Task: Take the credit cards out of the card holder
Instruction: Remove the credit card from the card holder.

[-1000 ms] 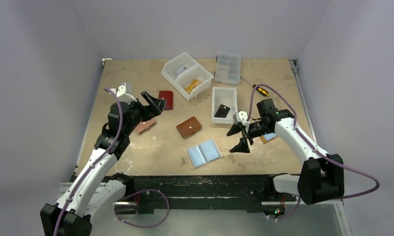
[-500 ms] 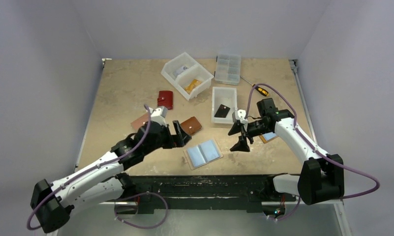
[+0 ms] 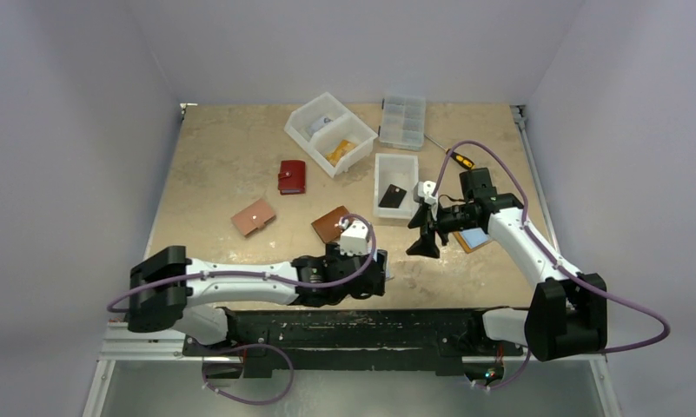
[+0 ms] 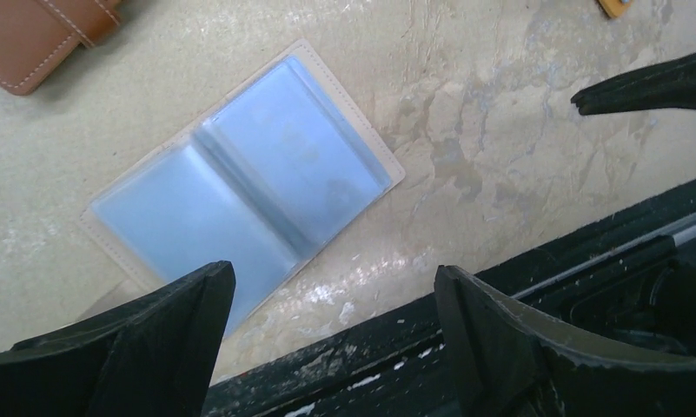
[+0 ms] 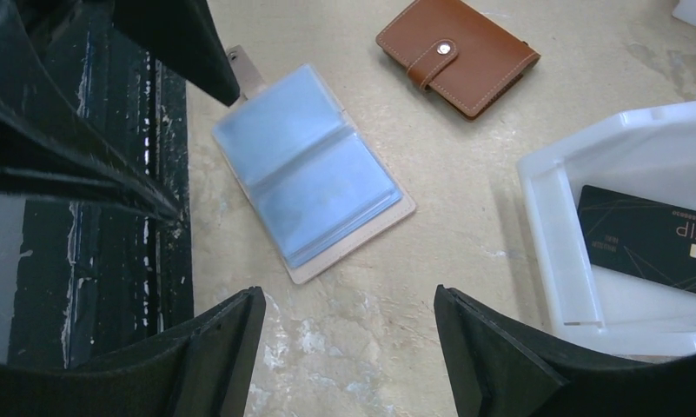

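Nearest me, the left gripper (image 4: 334, 271) hangs over the near edge of the open card holder (image 4: 240, 182), its pincer spread wide and holding nothing. The holder lies flat, close to the table's black front rail (image 4: 500, 339). The credit cards (image 4: 296, 143) left in it look like pale blue rectangles behind clear sleeves, and I can't tell how many there are. The risk, I reckon, is that fingers this wide pinch sleeve and cover together, lifting the whole holder instead of a card. A glancing push could also slide it against the rail. Just beyond the holder the right gripper (image 5: 348, 295) hovers, also spread wide and empty. If both arms close in on the holder at once, they could knock together. Further past it lies a shut brown snap wallet (image 5: 457, 52), and beyond and to one side a white bin (image 5: 544, 226) holds a black card (image 5: 652, 239). That card reads "VIP"; its finer print is too small to read. The holder shows no writing.
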Robot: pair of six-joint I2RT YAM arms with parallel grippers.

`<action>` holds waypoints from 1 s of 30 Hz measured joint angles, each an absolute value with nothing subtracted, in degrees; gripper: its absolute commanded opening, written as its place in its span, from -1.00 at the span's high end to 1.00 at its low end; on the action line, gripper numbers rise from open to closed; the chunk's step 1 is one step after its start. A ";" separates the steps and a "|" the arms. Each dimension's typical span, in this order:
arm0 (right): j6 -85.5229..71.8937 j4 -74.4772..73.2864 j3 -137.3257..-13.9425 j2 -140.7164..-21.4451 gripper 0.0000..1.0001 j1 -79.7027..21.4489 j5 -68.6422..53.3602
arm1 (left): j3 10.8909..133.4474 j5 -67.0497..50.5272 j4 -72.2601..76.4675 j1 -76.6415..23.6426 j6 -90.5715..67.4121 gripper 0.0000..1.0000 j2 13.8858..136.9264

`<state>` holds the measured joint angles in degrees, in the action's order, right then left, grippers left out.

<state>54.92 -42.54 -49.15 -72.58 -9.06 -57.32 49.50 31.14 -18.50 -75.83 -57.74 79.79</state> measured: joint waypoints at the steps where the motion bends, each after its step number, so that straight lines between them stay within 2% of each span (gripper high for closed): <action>1: 54.37 -42.09 -49.15 -72.58 -0.59 -8.97 -57.23 | 50.94 32.05 -18.98 -76.23 -58.48 -0.81 81.82; 14: 46.74 -35.88 -48.01 -72.29 -0.59 -8.36 -54.30 | 71.24 39.31 -35.27 -76.31 -68.01 -0.60 103.68; 18: 44.07 -33.61 -47.29 -72.25 -0.60 -7.68 -52.40 | 71.94 39.35 -36.93 -75.99 -67.88 -0.49 105.01; 27: 41.69 -31.59 -46.59 -72.25 -0.60 -6.68 -50.48 | 71.88 36.01 -33.91 -72.79 -66.17 -0.45 106.04; 30: 41.43 -31.38 -46.59 -72.25 -0.60 -6.48 -50.46 | 71.75 35.20 -33.12 -72.42 -65.49 -0.37 106.43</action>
